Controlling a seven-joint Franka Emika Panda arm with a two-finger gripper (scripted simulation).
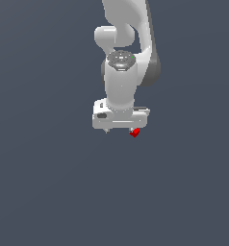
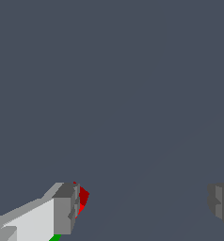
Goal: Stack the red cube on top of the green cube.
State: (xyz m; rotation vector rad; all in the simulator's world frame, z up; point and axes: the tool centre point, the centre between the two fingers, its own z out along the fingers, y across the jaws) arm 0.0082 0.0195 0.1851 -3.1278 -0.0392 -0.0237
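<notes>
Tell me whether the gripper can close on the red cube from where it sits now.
I can't tell for sure. The gripper is open wide, and the red cube lies right beside one finger, but whether it is between the two isn't clear. The green cube barely shows. Whether the gripper would need to shift sideways first can't be told either.

Arm (image 1: 120,72): smooth white shell with a soft satin sheen, darker grey at the joints, with a duller grey ribbed cap on top; gripper (image 2: 144,207): white body, with matt mid-grey fingers (image 2: 66,207) of flat, faceted faces. Red cube (image 1: 134,133): plain saturated red, smooth and untextured; green cube (image 2: 54,238): only a sliver shows, flat bright green. Ground (image 1: 39,192): uniform matt slate-grey, without grain or gloss.
</notes>
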